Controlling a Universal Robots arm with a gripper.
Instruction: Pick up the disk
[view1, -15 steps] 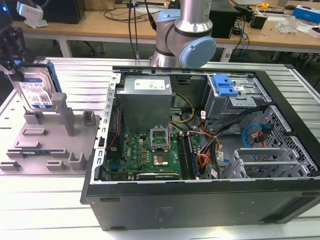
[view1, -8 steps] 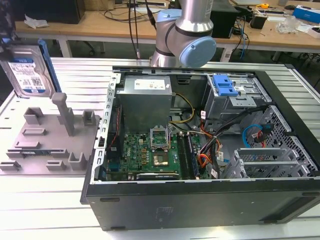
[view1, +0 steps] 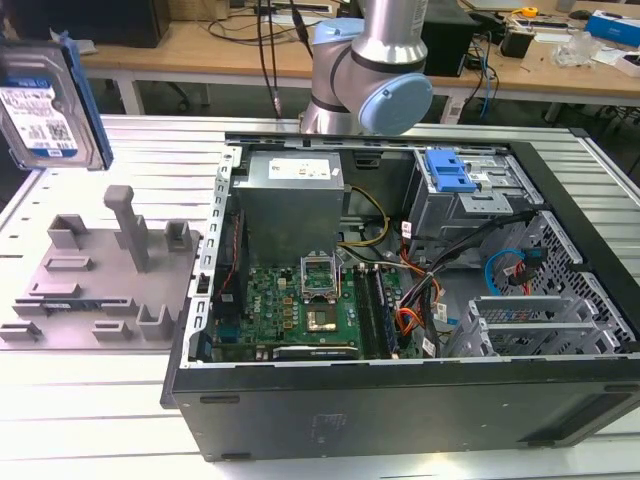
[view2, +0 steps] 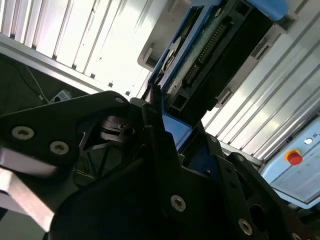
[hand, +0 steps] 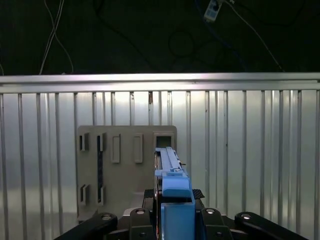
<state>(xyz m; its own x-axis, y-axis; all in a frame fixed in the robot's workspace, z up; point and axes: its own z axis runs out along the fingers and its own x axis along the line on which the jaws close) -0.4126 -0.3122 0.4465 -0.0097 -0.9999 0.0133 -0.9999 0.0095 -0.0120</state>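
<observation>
gripper (hand: 172, 220) clamped on disk (hand: 172, 182) (edge-on), apparently above grey fixture (hand: 125, 170).

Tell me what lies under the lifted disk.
In the first wrist view, the silver disk with blue rails hangs above the grey plastic fixture on the ribbed metal table; the disk hides part of the fixture.

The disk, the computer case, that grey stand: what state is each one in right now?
disk: lifted clear of the table, standing on edge, clamped at its blue rail in the first wrist view.
end effector: shut on the disk.
grey fixture: flat on the table, one pair of its slots holding a thin dark part.
computer case: lying on its side, side panel off, insides exposed.
blue latch piece: sitting on the drive cage inside the case.
</observation>
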